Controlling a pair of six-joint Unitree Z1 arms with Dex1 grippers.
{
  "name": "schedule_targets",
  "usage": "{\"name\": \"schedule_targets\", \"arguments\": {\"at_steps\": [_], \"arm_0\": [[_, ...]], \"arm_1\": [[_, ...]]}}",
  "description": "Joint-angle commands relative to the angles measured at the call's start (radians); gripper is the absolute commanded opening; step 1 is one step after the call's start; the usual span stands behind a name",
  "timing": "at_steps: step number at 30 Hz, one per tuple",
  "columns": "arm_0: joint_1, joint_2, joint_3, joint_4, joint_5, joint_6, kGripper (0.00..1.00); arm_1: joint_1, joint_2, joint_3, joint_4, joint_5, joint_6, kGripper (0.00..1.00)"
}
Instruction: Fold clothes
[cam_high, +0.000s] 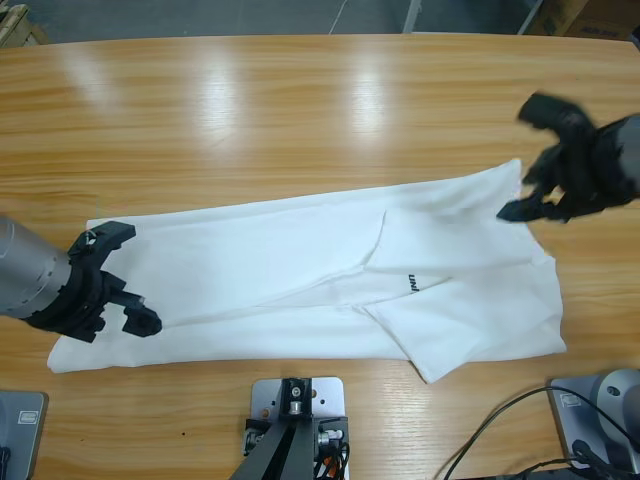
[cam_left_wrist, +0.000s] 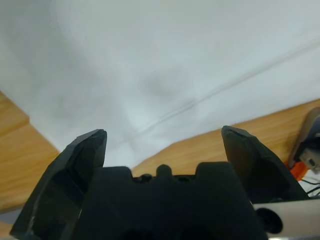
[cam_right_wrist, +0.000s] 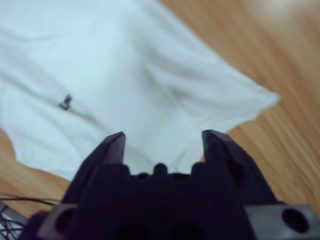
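High view first, nearest edge: the T-shirt (cam_high: 300, 290) lies spread lengthways across the middle of the table (cam_high: 300, 110), already partly folded into a long band, with one panel turned over at an angle near the lettering (cam_high: 411, 286) and a diagonal crease running up from it. It looks light, limp and thin, so it should drape and slide on the smooth wood rather than keep any shape; a pinch at an edge or corner, taking all layers together, seems the safest hold, since a grab in the middle would likely bunch it. At the left end, the left gripper (cam_high: 112, 272) sits low over the shirt's short edge, jaws spread wide with nothing between them; its wrist view shows white cloth, a seam and bare wooden table past the open tips. Farther off, at the far right corner, the right gripper (cam_high: 535, 160) hangs above the shirt's raised corner, also wide open and empty.
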Motion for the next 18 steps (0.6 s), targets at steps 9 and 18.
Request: {"name": "schedule_targets", "arguments": {"at_steps": [9,18], "arm_0": [[-0.036,-0.029,0.147,-0.226,-0.019,0.075,0.969],[-0.082,-0.007,0.167,-0.288,-0.015,0.133,0.968]], "arm_1": [[0.230,0.186,0.072,-0.084,0.070,-0.148,0.945],[0.343,0.321,0.042,-0.075,0.029,-0.312,0.885]]}}
